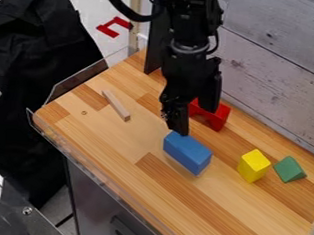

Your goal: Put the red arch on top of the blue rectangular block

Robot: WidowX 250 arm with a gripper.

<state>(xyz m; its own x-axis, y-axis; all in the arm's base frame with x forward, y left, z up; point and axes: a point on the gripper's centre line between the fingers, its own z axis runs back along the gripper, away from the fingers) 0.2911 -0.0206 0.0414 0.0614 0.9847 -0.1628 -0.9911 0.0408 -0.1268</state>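
The black gripper [194, 121] hangs over the upper middle of the table, its fingers apart. One finger reaches down to the rear end of the blue rectangular block [187, 152]; whether it touches the block I cannot tell. The other finger is in front of the red arch [218, 116] and hides part of it. Just behind and to the right of the blue block, the arch rests on the wood. The blue block lies flat near the middle of the table.
To the right stand a yellow block [253, 166] and a green block [289, 169]. A thin wooden stick [116, 105] lies left of the gripper. A pale plank wall [276, 81] runs along the back, and a clear rim [103, 175] borders the front-left edge.
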